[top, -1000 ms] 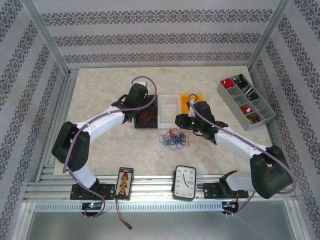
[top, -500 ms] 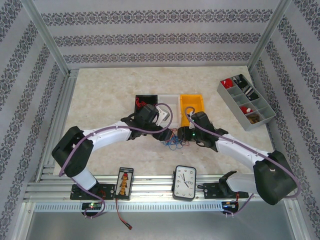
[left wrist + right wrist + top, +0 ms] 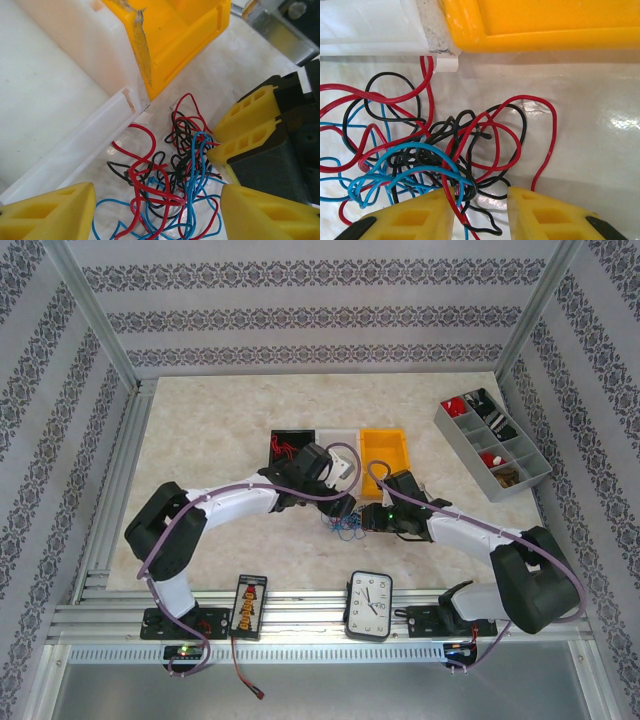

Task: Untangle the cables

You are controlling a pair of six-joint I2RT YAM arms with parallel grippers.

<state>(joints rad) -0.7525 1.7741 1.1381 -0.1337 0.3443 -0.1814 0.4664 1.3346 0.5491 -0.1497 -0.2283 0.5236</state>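
- My left gripper (image 3: 160, 220) is wide open with a jaw on either side of the cables (image 3: 170, 175) and nothing held. If I close it here, it could scoop up several strands at once, and a pull would then tighten the knot instead of loosening it.
- The cables lie in one loose heap on the table (image 3: 220, 440), between my two grippers and just in front of the white bin (image 3: 60, 90). Red, blue and black loops cross thickly in the middle, so I judge a hard tug would drag the whole heap along.
- One red loop runs up to the white bin's corner and could snag there if I sweep that way.
- My right gripper (image 3: 480, 215) is partly open. A red and a black strand lie in the gap, not pinched as far as I can see, so closing now may catch both colours.
- The grippers are very near each other, and their fingers could collide if either moves inward.
- The yellow bin (image 3: 540, 25) sits just beyond the right gripper, so a forward push could knock it.
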